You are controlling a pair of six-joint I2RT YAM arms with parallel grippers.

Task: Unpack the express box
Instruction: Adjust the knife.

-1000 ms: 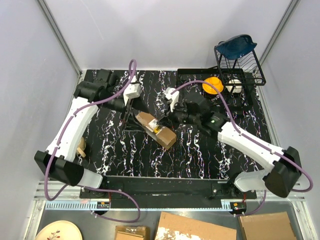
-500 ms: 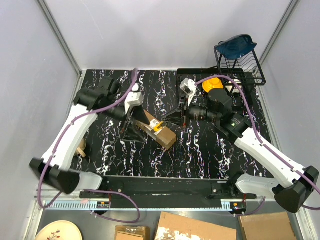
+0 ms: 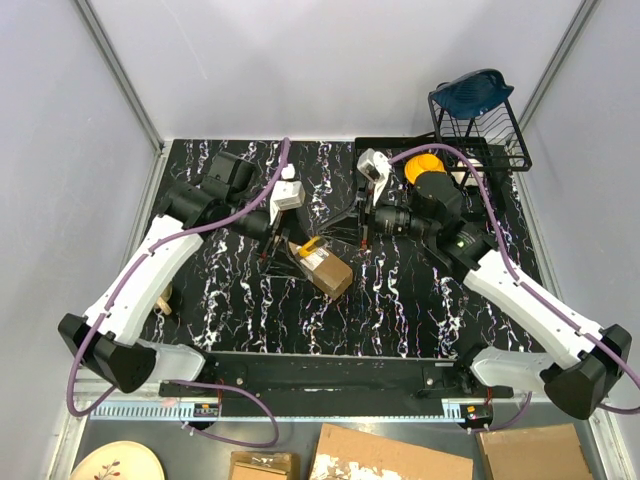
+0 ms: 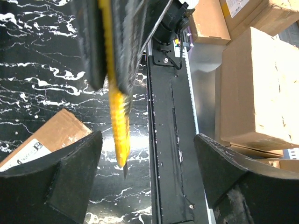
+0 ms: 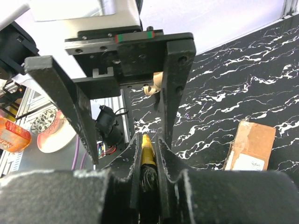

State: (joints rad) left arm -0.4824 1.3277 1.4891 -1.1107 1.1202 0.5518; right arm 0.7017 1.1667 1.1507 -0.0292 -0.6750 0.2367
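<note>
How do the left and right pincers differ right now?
The left pincer is open and empty; the right pincer is shut on the yellow knife. In the top view the left pincer comes in from the left of the box, the right pincer from the right. Both are black, two-fingered and face each other near the box.

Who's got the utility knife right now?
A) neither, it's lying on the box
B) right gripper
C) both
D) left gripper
B: the right gripper is shut on the yellow knife, while the left gripper is spread open around it without touching.
</note>
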